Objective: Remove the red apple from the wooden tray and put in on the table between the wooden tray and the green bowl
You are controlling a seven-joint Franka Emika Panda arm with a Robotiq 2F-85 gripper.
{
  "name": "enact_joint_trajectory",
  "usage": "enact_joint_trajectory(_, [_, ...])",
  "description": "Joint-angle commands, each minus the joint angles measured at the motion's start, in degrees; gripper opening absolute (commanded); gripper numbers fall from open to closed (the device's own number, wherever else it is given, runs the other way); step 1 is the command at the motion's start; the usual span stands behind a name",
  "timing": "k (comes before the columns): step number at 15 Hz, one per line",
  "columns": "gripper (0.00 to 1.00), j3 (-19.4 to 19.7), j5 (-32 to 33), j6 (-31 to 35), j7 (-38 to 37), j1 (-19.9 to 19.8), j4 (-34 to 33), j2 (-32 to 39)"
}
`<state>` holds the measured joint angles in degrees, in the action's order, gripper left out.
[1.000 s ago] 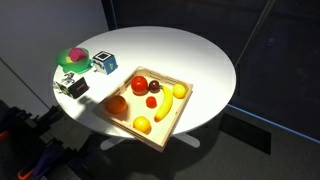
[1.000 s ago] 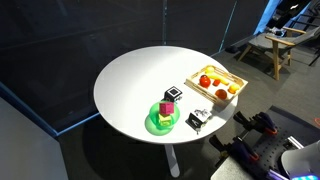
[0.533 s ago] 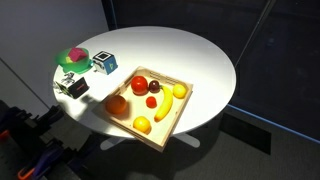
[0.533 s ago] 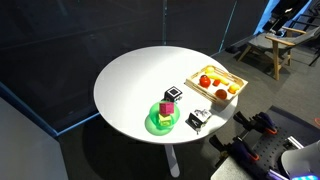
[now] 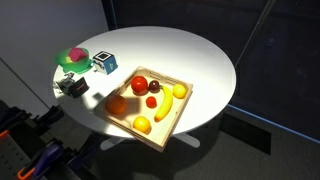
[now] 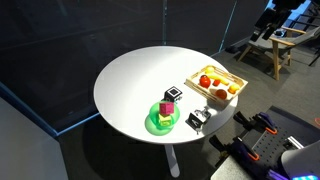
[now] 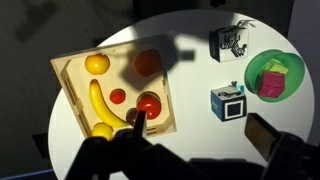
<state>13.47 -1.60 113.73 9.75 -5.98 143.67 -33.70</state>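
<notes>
several fruits point(image 7: 97, 100) in wooden tray point(image 7: 62, 78) on round table point(image 7: 195, 95), red apple point(image 7: 150, 103) by the edge facing green bowl point(image 7: 254, 66), claw point(image 7: 200, 150) in shadow, cannot tell if spread

Round red apple point(image 5: 139, 85) in the wooden tray point(image 5: 181, 118), at the corner nearest the green bowl point(image 5: 64, 63)

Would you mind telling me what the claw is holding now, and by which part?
Nothing is held: in the wrist view the claw hangs open, and the round red apple sits loose in the rectangular wooden tray.
</notes>
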Motion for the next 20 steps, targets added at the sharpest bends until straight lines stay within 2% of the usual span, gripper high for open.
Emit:
enact_joint_trajectory(1, [1.0,-1.46,2.18,0.5,-2.57,-2.38,-2.23,5.58])
enact_joint_trajectory(9, [1.0,-0.92,4.72,2.3,-1.99,-4.45,-1.31,13.4])
enact_joint_trajectory(16, [1.0,-1.06,8.8,9.59,-3.06,-5.35,-0.68,19.08])
enact_joint_trajectory(20, [1.0,-0.58,8.17,14.86,-2.73,-5.48,-0.35,21.89])
